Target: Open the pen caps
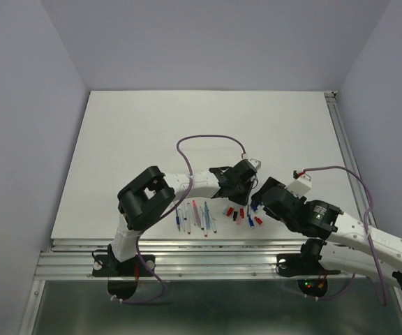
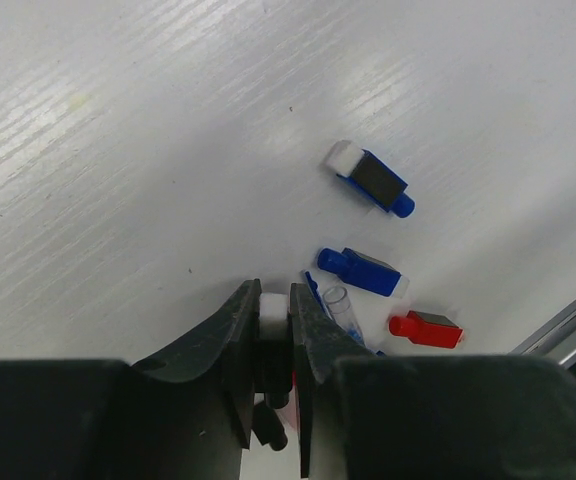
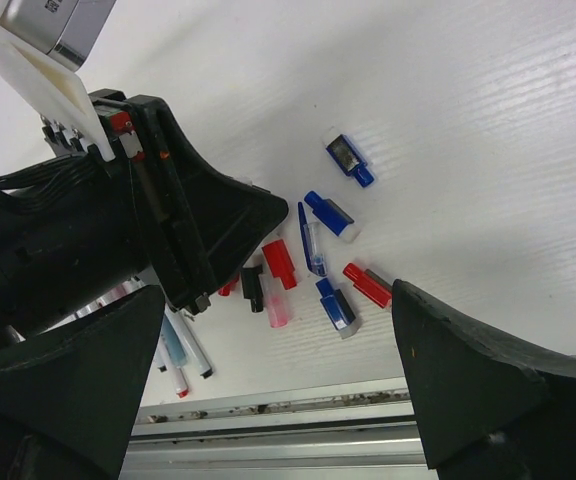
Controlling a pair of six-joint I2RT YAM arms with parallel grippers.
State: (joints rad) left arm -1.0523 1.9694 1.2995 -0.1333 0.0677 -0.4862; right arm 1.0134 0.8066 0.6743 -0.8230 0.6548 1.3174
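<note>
Several stubby pen caps, red, blue, black and pink, lie in a loose cluster point(image 1: 240, 213) near the table's front edge. In the right wrist view I see a red cap point(image 3: 279, 263), a black cap point(image 3: 253, 288), a pink cap point(image 3: 277, 305) and blue caps point(image 3: 330, 213). My left gripper point(image 2: 273, 300) is shut on a black cap with a white end point(image 2: 273, 306), low over the cluster's left side; it also shows in the top view point(image 1: 237, 183). My right gripper point(image 3: 278, 296) is wide open and empty above the cluster, and shows in the top view point(image 1: 260, 194).
Several uncapped pen barrels point(image 1: 194, 218) lie side by side left of the caps, also visible in the right wrist view point(image 3: 183, 350). A metal rail point(image 1: 208, 246) runs along the table's front edge. A blue cap point(image 2: 368, 180) lies apart on the far side.
</note>
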